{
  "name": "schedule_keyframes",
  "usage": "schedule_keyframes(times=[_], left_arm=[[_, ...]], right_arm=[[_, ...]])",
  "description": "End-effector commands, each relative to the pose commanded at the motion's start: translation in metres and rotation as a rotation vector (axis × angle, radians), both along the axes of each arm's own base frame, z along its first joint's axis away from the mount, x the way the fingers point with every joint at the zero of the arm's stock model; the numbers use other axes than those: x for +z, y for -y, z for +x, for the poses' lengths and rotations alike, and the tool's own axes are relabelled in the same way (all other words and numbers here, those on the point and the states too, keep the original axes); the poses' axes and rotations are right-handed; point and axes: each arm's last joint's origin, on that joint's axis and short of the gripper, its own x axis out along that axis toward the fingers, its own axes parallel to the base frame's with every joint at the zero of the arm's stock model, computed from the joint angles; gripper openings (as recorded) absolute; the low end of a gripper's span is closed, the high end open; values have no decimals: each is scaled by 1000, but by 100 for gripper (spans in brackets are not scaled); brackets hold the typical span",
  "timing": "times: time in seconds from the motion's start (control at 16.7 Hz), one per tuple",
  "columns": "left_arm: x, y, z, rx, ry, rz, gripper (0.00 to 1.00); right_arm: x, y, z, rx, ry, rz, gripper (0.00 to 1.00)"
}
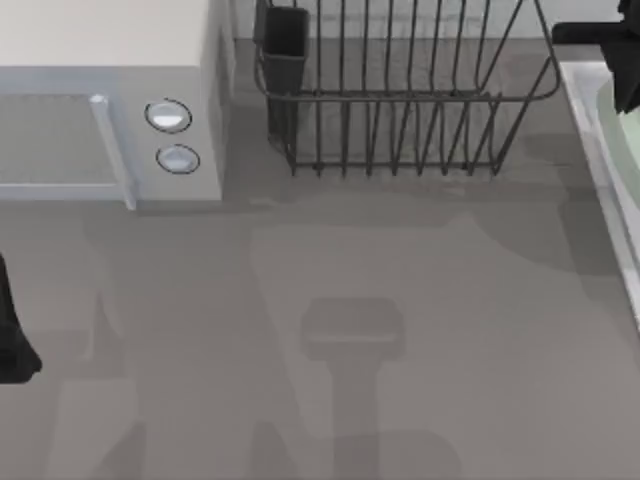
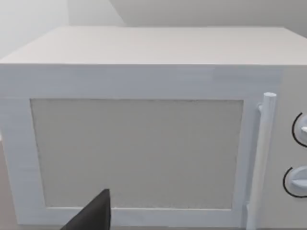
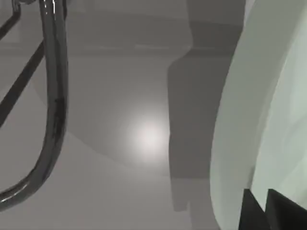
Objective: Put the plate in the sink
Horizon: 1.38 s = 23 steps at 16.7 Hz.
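Observation:
The pale mint-green plate [image 1: 622, 150] shows at the table's far right edge, over the light grey-white sink [image 1: 588, 130]. My right gripper [image 1: 628, 95] comes in from the top right corner and sits at the plate's far end. In the right wrist view the plate [image 3: 288, 120] curves up close to the camera, and the right gripper [image 3: 265, 211] has its dark fingers close together on the plate's rim. My left gripper [image 1: 12, 340] stays parked at the table's left edge, facing the microwave; one dark finger [image 2: 91, 213] of it shows in the left wrist view.
A white microwave [image 1: 100, 60] with two knobs stands at the back left, its door [image 2: 139, 148] closed. A black wire dish rack [image 1: 400, 100] stands at the back middle, just left of the sink; its wire [image 3: 53, 96] passes close to the right wrist.

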Motion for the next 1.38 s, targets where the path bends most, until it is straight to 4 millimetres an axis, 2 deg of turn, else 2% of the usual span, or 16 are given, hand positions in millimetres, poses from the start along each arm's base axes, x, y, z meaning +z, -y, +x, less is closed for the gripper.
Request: schedule_keyframes(times=[0.12,0.24,0.36,0.54,1.32,1.38], left_arm=[[0,0,0,0,0,0,100],[0,0,0,0,0,0,100],[0,0,0,0,0,0,100],[0,0,0,0,0,0,100],[0,0,0,0,0,0,100],[0,0,0,0,0,0,100]], right_arm=[[-25,45,17,0,-5,2,0],[-39,74,25,1,-4,4,0],[-44,84,26,1,-4,5,0],[-44,84,26,1,-4,5,0],[-44,84,26,1,-4,5,98],[-44,84,26,1,-4,5,100]])
